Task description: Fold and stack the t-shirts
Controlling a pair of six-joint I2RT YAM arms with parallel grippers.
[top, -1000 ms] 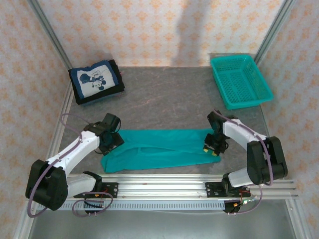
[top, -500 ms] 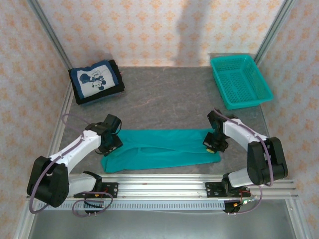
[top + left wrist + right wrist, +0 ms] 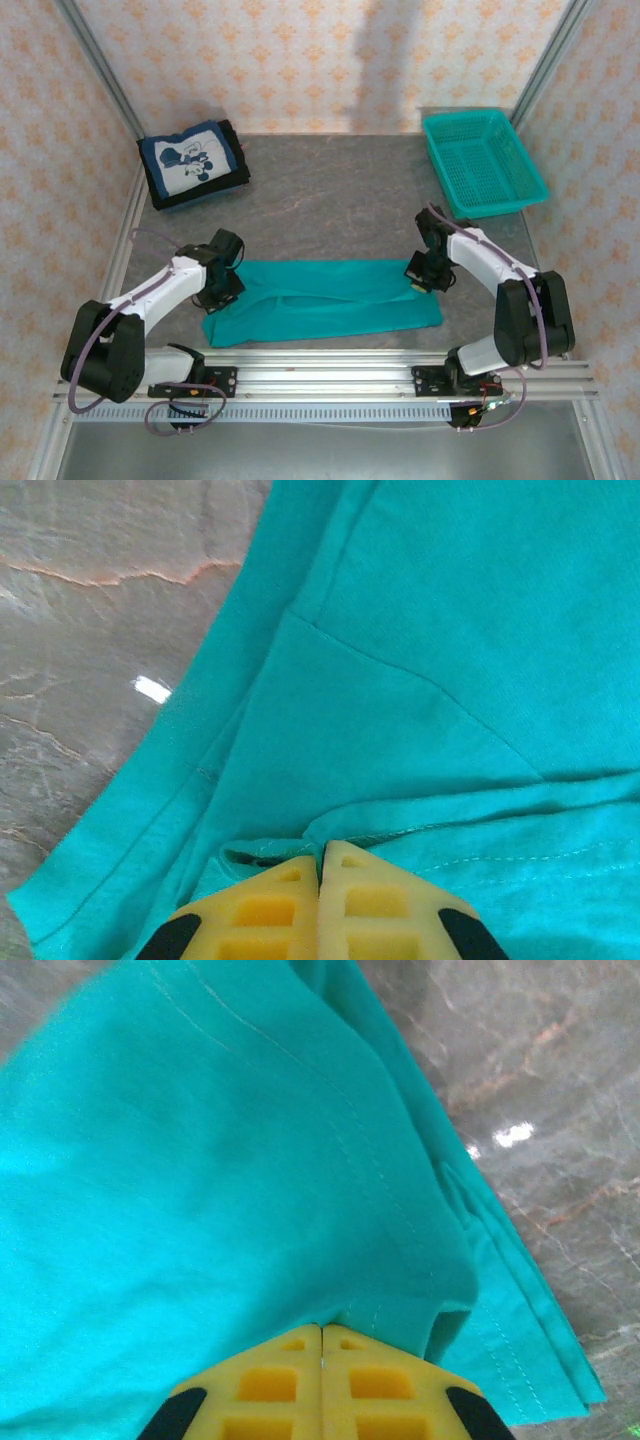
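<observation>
The grey marbled table (image 3: 330,190) carries a folded teal cloth t-shirt (image 3: 320,300) at lower centre, a teal plastic mesh basket (image 3: 485,160) upper right, a navy cartoon-print t-shirt (image 3: 192,160) upper left; left tool (image 3: 226,288) and right tool (image 3: 424,278) each pinch the teal shirt's ends

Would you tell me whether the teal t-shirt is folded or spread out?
Folded: the teal t-shirt lies as a long band with layered edges showing.

Shirt (image 3: 320,300) front; stack (image 3: 192,162) back-left; basket (image 3: 485,165) back-right
</observation>
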